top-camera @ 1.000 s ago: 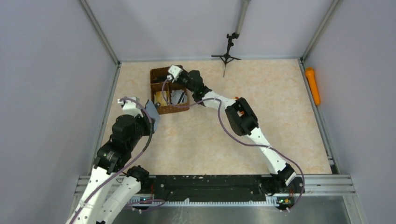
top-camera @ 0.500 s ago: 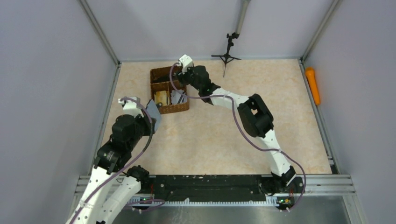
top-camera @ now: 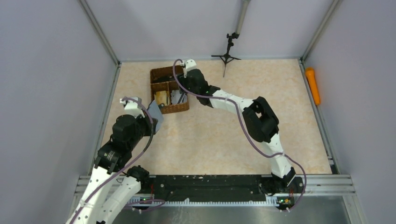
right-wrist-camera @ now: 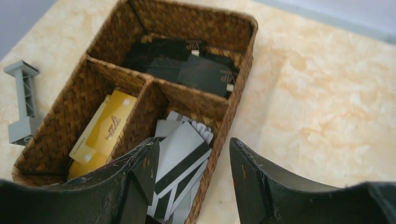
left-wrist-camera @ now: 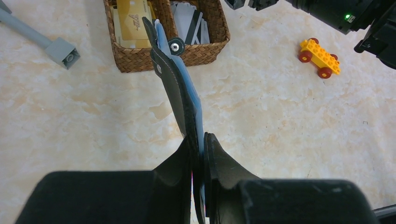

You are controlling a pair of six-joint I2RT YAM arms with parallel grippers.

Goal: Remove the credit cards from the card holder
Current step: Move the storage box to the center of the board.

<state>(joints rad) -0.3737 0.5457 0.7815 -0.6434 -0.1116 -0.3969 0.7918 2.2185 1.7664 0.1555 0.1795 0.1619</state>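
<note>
Soft, even light falls from above, and shadows on the table (top-camera: pixel 210 140) are faint. The top view is slightly hazy. Near fingers (left-wrist-camera: pixel 224 164) in the left wrist view look dark and blurred.

The left gripper (left-wrist-camera: pixel 198 140) pinches the card holder (left-wrist-camera: pixel 180 95) between its 2 fingers, edge-on and tilted, black outside and blue inside, with its round snap (left-wrist-camera: pixel 176 45) at the far end. Beyond it sits a wicker basket (left-wrist-camera: pixel 140 60) with yellow cards (left-wrist-camera: pixel 130 18) in 1 compartment and pale striped cards (left-wrist-camera: pixel 189 23) in the next. A grey block (left-wrist-camera: pixel 63 52) lies left of it. A yellow toy car (left-wrist-camera: pixel 319 57) stands well apart on the right.
</note>
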